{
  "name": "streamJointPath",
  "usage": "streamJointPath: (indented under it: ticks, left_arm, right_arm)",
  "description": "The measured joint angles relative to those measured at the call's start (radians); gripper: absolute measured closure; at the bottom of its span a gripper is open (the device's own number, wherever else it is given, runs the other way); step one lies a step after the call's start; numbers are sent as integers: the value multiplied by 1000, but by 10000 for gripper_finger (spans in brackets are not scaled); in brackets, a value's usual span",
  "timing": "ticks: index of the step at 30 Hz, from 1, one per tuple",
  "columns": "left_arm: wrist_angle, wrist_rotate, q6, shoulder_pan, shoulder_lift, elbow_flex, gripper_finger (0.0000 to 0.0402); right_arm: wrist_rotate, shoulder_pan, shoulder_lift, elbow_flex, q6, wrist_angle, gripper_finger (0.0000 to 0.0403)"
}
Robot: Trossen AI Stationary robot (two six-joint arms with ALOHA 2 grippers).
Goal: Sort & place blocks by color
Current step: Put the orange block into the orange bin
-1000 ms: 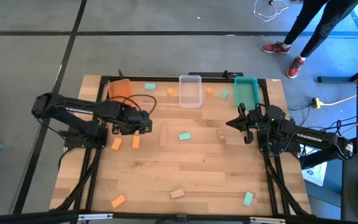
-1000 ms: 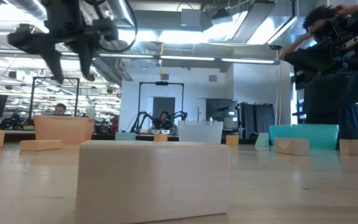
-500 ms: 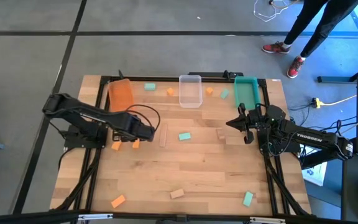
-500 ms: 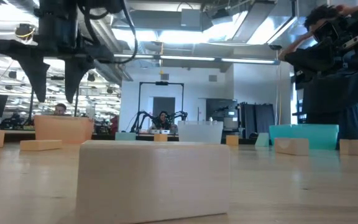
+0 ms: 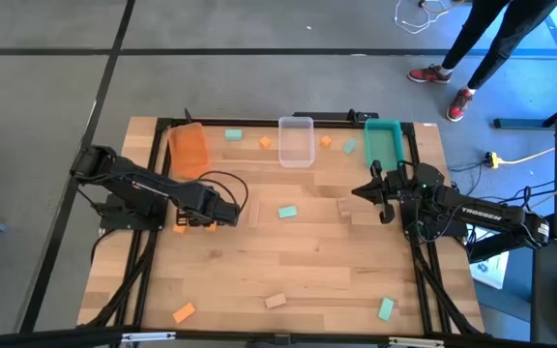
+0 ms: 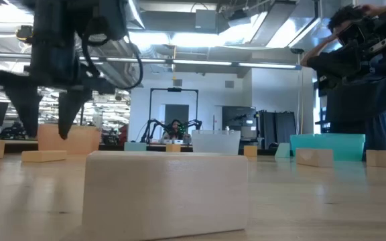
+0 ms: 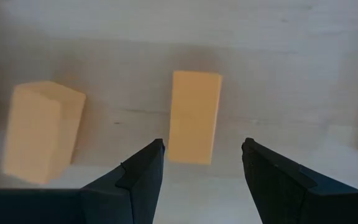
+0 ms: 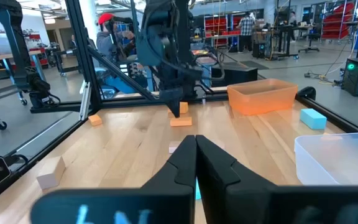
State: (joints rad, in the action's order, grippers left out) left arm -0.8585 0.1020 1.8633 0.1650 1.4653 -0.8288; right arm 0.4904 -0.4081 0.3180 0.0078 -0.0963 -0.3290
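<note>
Left gripper (image 7: 201, 163): fingers apart, low over two orange blocks (image 7: 194, 116) near the table's (image 5: 307, 280) left edge.
Right gripper (image 8: 196, 155): fingers together, seemingly idle by the teal bin (image 5: 383, 141).
Mid-table: mostly open.

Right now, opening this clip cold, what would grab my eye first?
The left gripper, fingers open, poised over an upright-lying orange block with a second orange block beside it, left of table centre. Along the far edge stand three bins: orange bin, clear bin, teal bin. The right gripper waits shut near the teal bin.
</note>
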Motion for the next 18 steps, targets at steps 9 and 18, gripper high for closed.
streamJointPath:
  ticks: [9, 18]
  left_arm:
    - [104, 28, -11, -9, -11, 93, 195]
    - [187, 23, -11, -9, -11, 162, 195]
  right_arm:
    - [0, 0, 0, 0, 0, 0, 395]
    - [0, 0, 0, 0, 0, 0, 395]
